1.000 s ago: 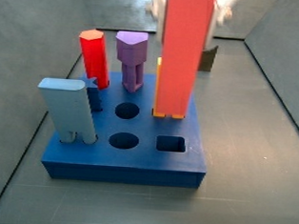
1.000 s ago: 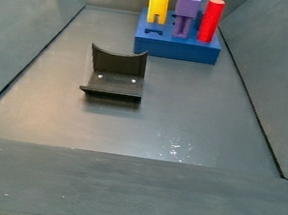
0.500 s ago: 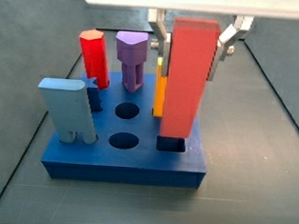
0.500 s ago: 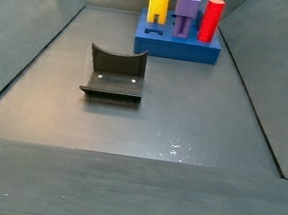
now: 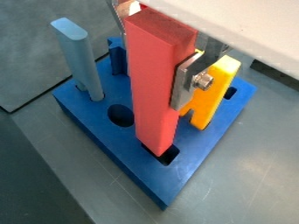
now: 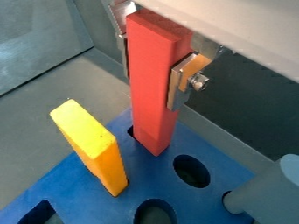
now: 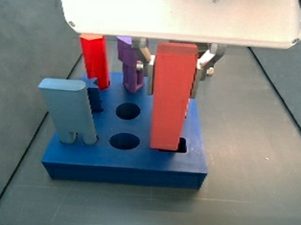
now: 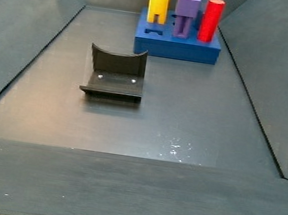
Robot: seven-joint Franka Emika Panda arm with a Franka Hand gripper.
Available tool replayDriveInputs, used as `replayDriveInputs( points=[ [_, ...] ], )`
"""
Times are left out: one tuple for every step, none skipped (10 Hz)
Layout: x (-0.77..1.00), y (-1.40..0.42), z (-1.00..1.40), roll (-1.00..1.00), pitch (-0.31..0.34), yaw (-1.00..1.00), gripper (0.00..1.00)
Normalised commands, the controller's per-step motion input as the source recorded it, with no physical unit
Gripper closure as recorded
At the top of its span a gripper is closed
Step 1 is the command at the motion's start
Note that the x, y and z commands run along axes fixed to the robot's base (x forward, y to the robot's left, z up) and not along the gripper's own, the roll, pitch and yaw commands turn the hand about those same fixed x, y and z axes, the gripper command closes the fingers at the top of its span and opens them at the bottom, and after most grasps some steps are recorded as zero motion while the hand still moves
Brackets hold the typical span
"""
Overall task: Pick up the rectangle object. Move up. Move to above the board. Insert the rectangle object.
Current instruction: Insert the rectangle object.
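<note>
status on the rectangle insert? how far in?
Done: pick, lift and move over the board. In hand: the gripper clamps the rectangle object, whose lower end is just above the square corner hole. Left: push it down fully and release; it isn't in yet.

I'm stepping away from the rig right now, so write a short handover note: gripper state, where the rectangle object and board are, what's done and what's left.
Gripper: above the board, shut on the rectangle object, silver fingers clamping its upper part.
Rectangle object: upright, its lower end just above the square hole at a corner of the board.
Other pieces on the board: light blue block, red peg, purple peg, yellow piece. The fixture stands apart on the floor.
Done: pick-up, lift, move above the board, lowering towards the hole.
Left: push the bar fully down, then release.
</note>
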Motion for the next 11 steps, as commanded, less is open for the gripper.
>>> replayDriveInputs(
  points=[
    [0.33, 0.00, -0.15, 0.00, 0.000, 0.00, 1.00],
    [0.41, 0.00, -0.04, 0.00, 0.029, -0.02, 1.00],
    [0.23, 0.00, 0.00, 0.00, 0.051, 0.00, 1.00],
    [0.18, 0.00, -0.08, 0.00, 0.034, 0.00, 1.00],
    [0.05, 0.00, -0.17, 0.00, 0.000, 0.13, 1.00],
    [0.00, 0.00, -0.23, 0.04, 0.006, 0.19, 1.00],
    [0.00, 0.00, -0.21, 0.10, 0.026, 0.23, 1.00],
    [-0.14, 0.00, -0.17, 0.11, 0.000, 0.24, 1.00],
    [-0.13, 0.00, -0.12, 0.07, 0.000, 0.24, 1.00],
    [0.00, 0.00, -0.11, 0.05, 0.007, 0.11, 1.00],
    [0.07, 0.00, -0.18, 0.05, 0.020, 0.01, 1.00]
  ],
)
